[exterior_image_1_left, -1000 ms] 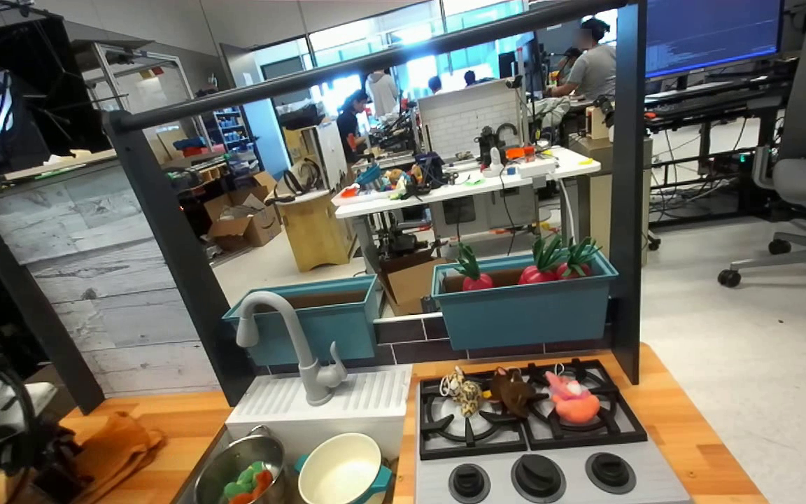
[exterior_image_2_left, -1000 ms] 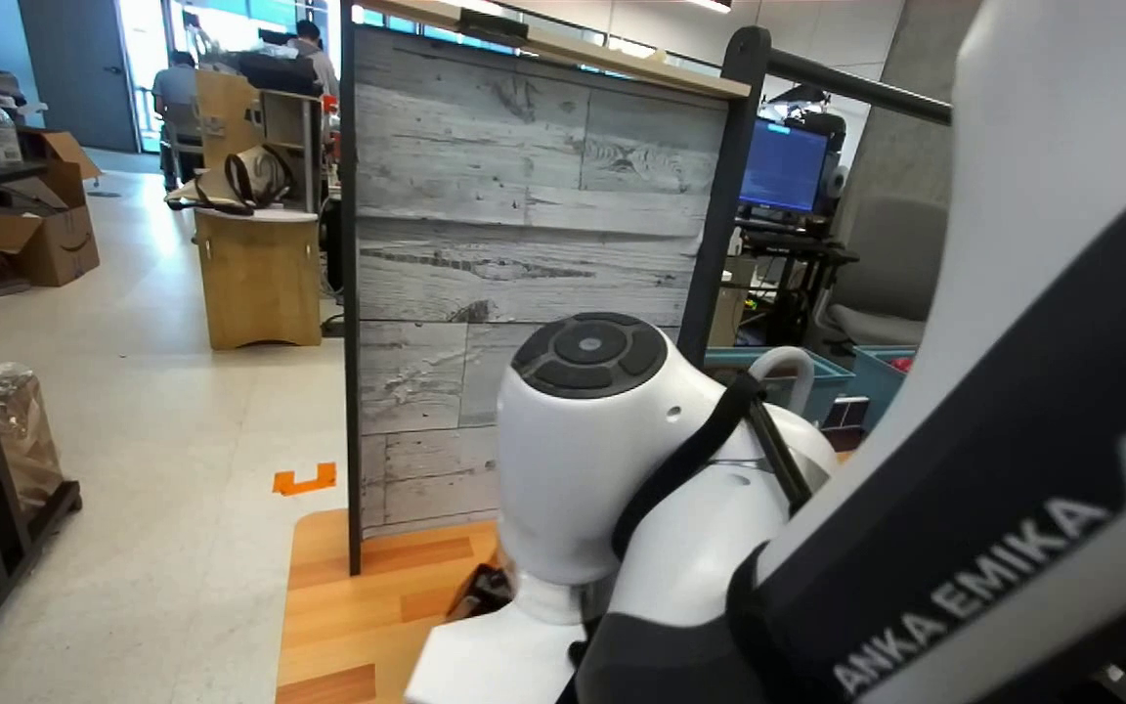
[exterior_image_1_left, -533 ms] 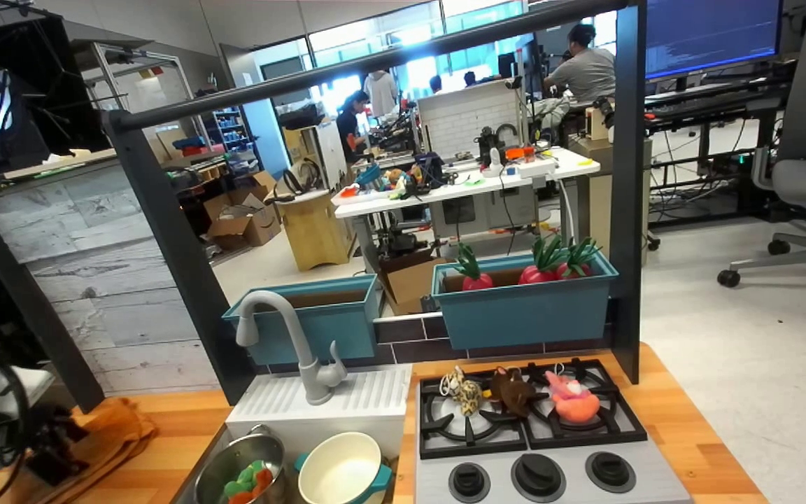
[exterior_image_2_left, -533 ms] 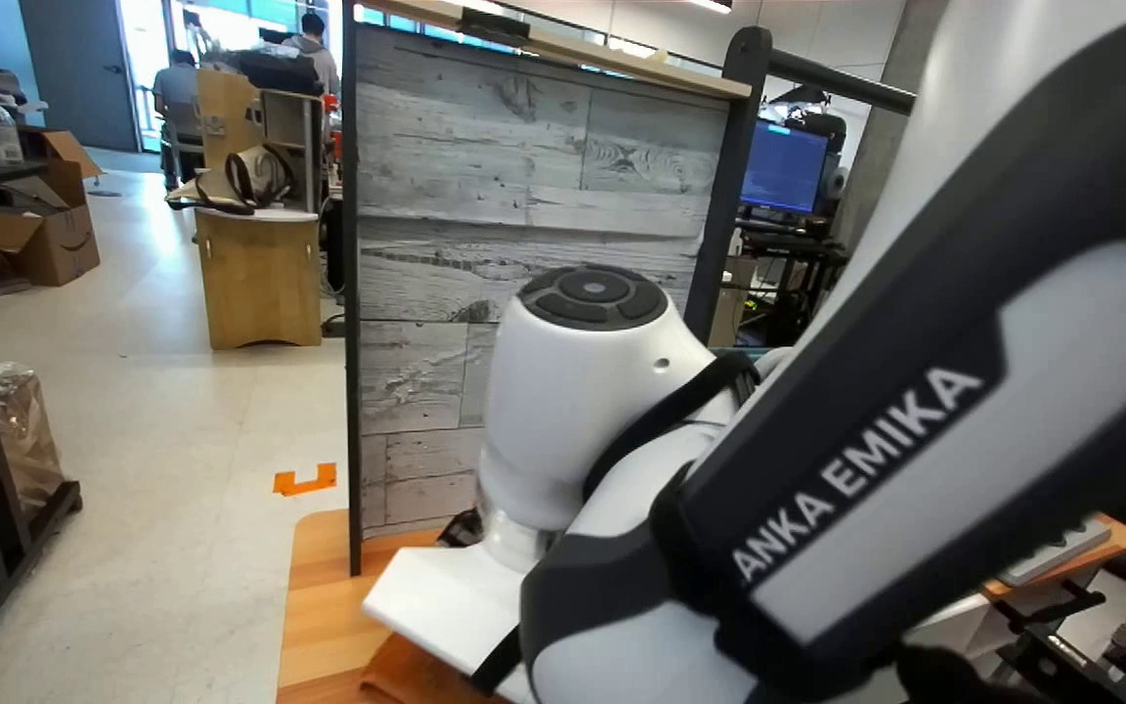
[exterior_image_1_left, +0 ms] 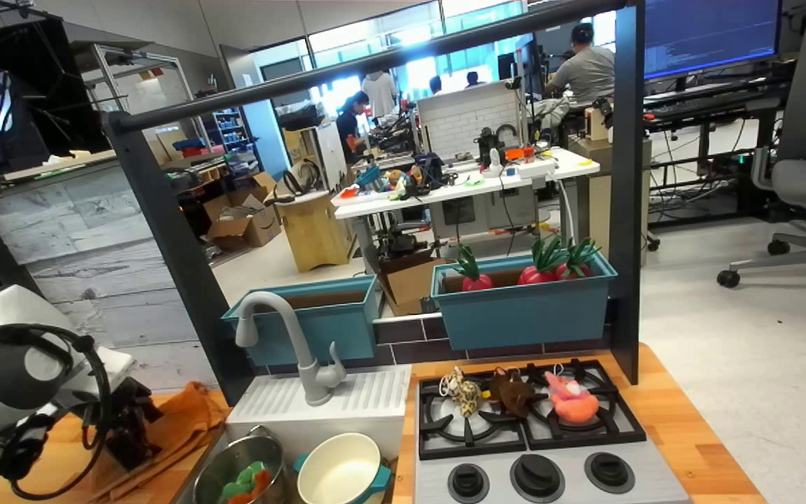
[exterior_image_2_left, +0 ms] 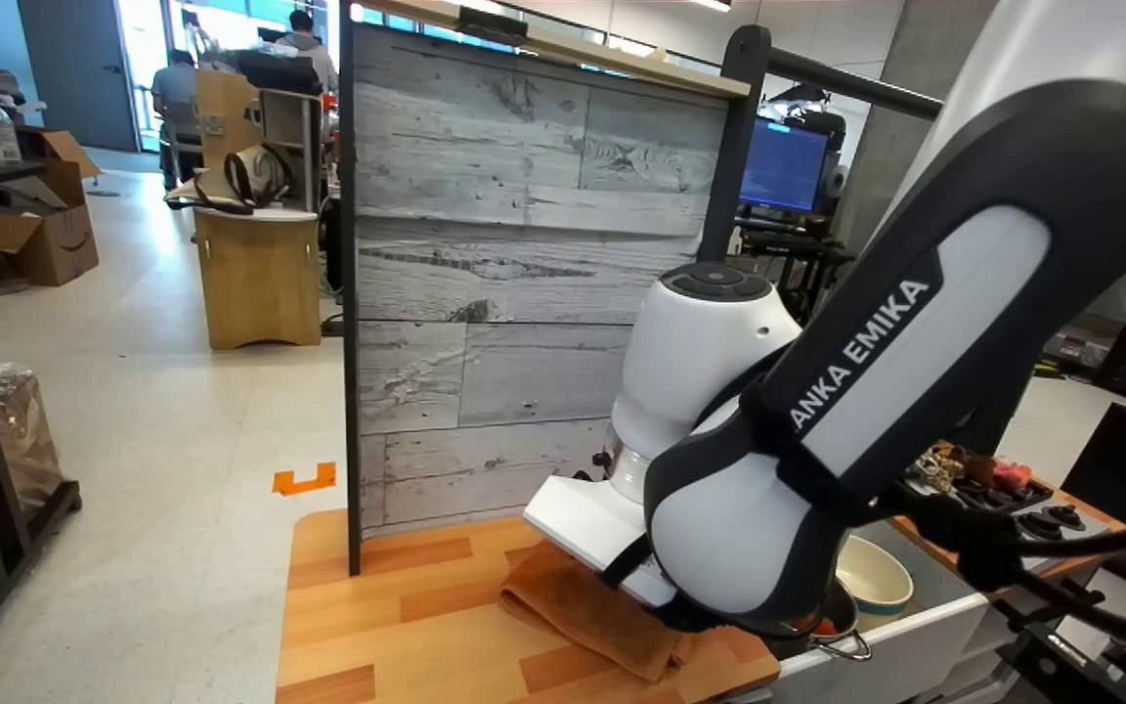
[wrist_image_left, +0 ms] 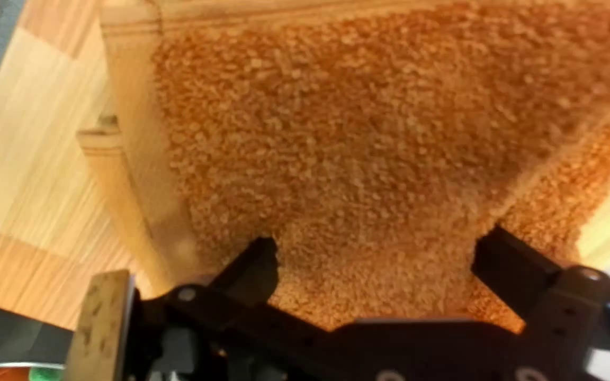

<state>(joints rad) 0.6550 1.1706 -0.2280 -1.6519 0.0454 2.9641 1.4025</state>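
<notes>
An orange towel lies folded on the wooden counter, showing in all views. My gripper is over it, pointing down, with its two black fingers spread wide and towel pile visible between them. The fingertips look to be at the towel's surface, but nothing is pinched. In an exterior view, the dark gripper body stands at the towel's near side, left of the sink. In an exterior view, the white arm hides the fingers above the towel.
Right of the towel, the sink holds a steel pot with green and orange toys, and a cream pot. A grey faucet rises behind. Plush toys lie on the stove. A grey plank panel stands behind the arm.
My arm has moved toward the sink, and the orange towel has slid along the counter the same way. The gripper has come further into an exterior view. The pots and plush toys stay put.
</notes>
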